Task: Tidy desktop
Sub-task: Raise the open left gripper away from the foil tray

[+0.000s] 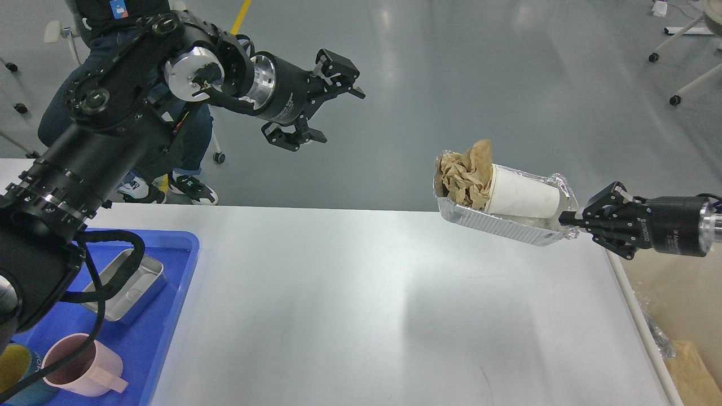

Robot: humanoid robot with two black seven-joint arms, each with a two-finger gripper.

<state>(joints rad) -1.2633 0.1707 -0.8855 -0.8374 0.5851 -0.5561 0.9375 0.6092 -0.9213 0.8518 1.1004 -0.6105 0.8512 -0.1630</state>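
A foil tray (pixel 496 228), loaded with a white paper cup (pixel 522 197) and crumpled brown paper (pixel 465 180), is clamped at its end by the right gripper (pixel 572 221) and held above the far right corner of the desktop (pixel 366 316). The left gripper (pixel 322 111) is spread wide and empty beyond the far edge. A blue tray (pixel 169 316) is seen at the desktop's left edge.

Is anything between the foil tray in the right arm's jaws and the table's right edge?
Nothing visible does. The right gripper holds the crinkled foil tray with white paper cup above the white desktop, near its right edge.
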